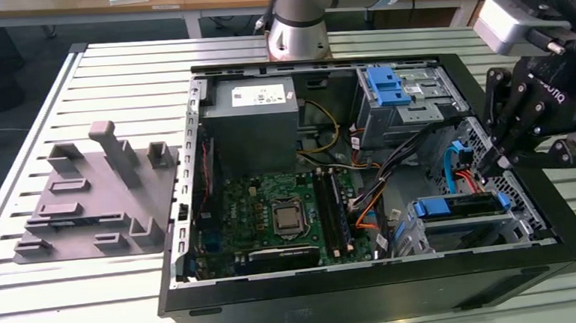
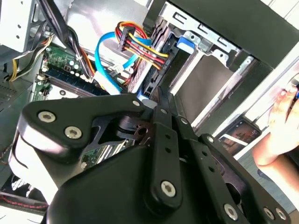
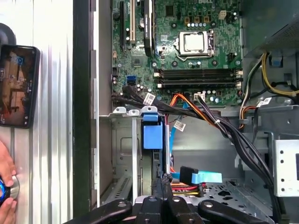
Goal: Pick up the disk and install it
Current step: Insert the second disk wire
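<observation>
The disk (image 1: 461,206) sits in the drive bay at the case's near corner on the exterior view's right, its blue plastic carrier showing along the top. In the first wrist view the blue carrier (image 3: 152,133) stands edge-on between grey bay walls. My black gripper (image 1: 487,170) hangs just over the disk's far end. In both wrist views its fingertips (image 3: 162,183) (image 2: 159,95) are pressed together, above and clear of the disk. They do not pinch any part of it.
The open computer case (image 1: 376,291) lies on a slatted table. It holds a motherboard (image 1: 281,214), a power-supply box (image 1: 255,118), a grey cage with blue latch (image 1: 399,94) and loose cables (image 3: 210,119). A grey fixture (image 1: 95,196) lies beside it. A phone (image 3: 17,86) and a person's hand (image 3: 5,186) are nearby.
</observation>
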